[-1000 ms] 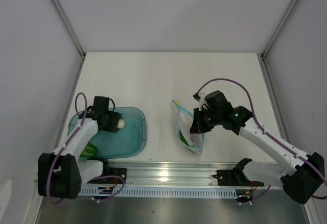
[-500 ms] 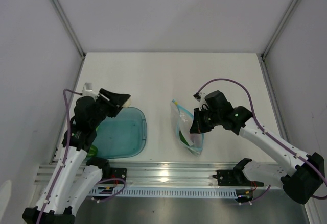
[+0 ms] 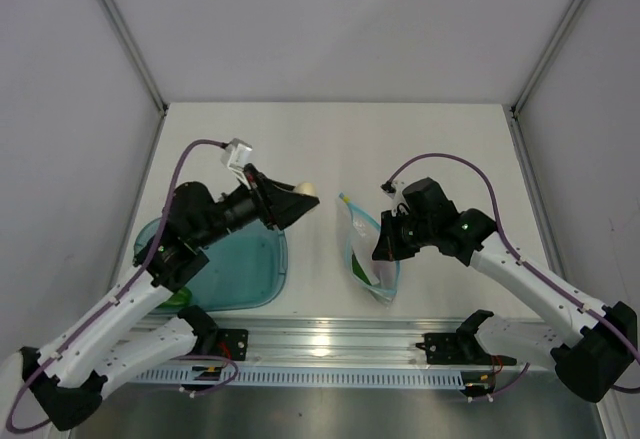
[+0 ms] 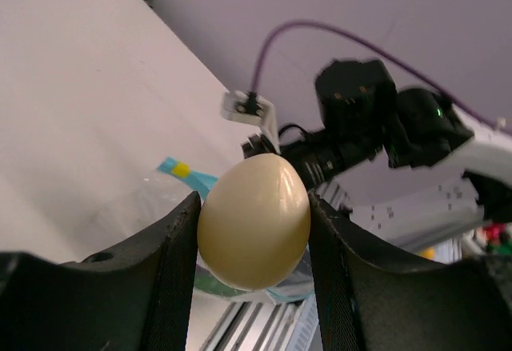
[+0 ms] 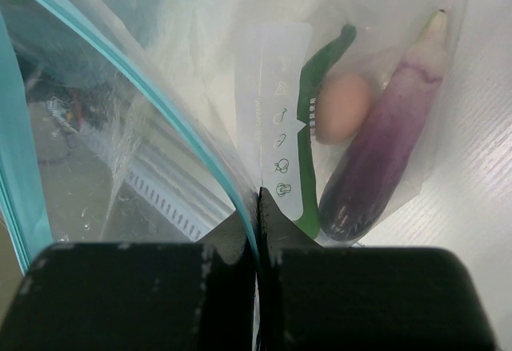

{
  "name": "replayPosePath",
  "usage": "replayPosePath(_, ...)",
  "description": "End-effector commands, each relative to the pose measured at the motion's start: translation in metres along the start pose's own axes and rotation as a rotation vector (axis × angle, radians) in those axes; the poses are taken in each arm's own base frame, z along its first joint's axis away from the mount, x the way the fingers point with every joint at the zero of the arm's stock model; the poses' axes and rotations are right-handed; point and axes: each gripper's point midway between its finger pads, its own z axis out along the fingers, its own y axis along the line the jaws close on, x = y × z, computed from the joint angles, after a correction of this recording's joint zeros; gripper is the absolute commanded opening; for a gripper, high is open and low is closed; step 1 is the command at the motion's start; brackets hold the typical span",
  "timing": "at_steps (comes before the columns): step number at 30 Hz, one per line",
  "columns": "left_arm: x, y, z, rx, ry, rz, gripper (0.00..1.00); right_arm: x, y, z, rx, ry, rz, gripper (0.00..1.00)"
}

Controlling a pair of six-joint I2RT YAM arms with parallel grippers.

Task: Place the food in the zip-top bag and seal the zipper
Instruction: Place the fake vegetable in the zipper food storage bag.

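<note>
Top view looks down on the bench from the near side; both close wrist views share the zip-top bag.

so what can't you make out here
- top view: green food at the teal tray's near-left corner is mostly under the left arm; kind unclear.
- left wrist: egg covers the zip-top bag's mouth; opening unreadable.
- right wrist: zipper runs off the top-left corner; green vegetable sits partly behind the white label.
</note>
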Motion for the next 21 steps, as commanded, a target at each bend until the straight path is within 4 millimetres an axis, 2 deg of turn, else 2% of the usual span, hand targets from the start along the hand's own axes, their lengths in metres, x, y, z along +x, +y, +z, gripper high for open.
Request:
replayPosePath(1, -0.010, -0.047, 0.012, 0.187, -0.019, 0.226, 0.01, -0.002, -0.002, -0.003, 0.011, -0.023, 0.001, 0.00)
replayPosePath(2, 0.002, -0.054, 0.018, 0.225, 0.018, 0.236, 0.01, -0.002, -0.002, -0.003, 0.011, -0.023, 0.001, 0.00)
replayPosePath(5, 0.015, -0.076, 0.028, 0.325, 0.062, 0.274, 0.01, -0.002, -0.001, -0.005, 0.012, -0.025, 0.001, 0.00)
replayPosePath(8, 0.034, -0.082, 0.038, 0.353, 0.119, 0.287, 0.00, -0.004, 0.001, -0.006, 0.005, -0.028, 0.004, 0.00)
replayPosePath(12, 0.055, -0.084, 0.060, 0.351, 0.176, 0.289, 0.01, -0.006, 0.007, -0.010, -0.021, -0.036, 0.005, 0.00)
replayPosePath(16, 0.067, -0.088, 0.075, 0.338, 0.202, 0.292, 0.01, -0.009, 0.011, -0.015, -0.028, -0.048, 0.003, 0.00)
replayPosePath(21, 0.081, -0.077, 0.086, 0.304, 0.239, 0.290, 0.01, -0.013, 0.014, -0.022, -0.026, -0.065, -0.002, 0.00)
